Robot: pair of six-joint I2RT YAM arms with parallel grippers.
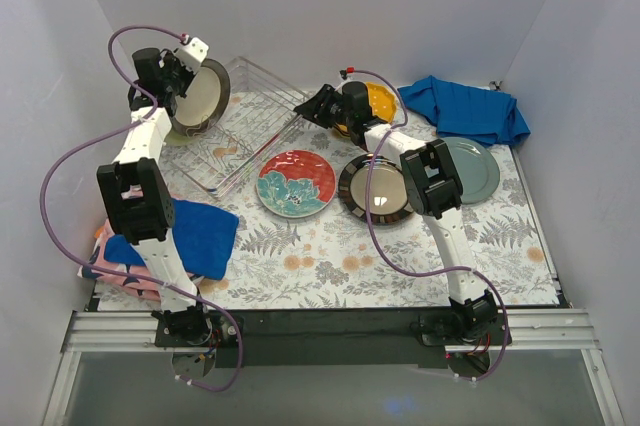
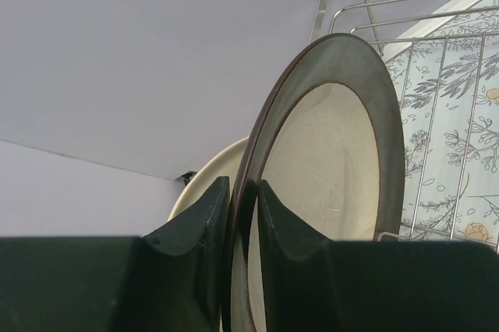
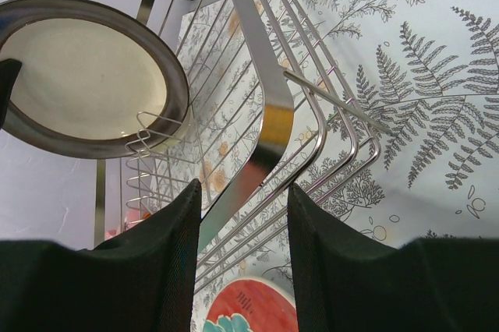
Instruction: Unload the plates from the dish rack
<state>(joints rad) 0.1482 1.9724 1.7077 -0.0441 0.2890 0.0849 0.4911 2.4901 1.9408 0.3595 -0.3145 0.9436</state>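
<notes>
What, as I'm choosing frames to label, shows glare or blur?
Top external: even light, sharp, sheen on the glossy plate. Left wrist: end effector dark, soft-edged; held plate clear. Right wrist: mirror glare on the rack rail.

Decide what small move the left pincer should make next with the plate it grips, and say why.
Probably raise the dark-rimmed plate a little, straight up. The left pincer pinches its rim, yet in the right wrist view its lower edge overlaps a wire loop of the dish rack, whose rim the right pincer holds.
</notes>
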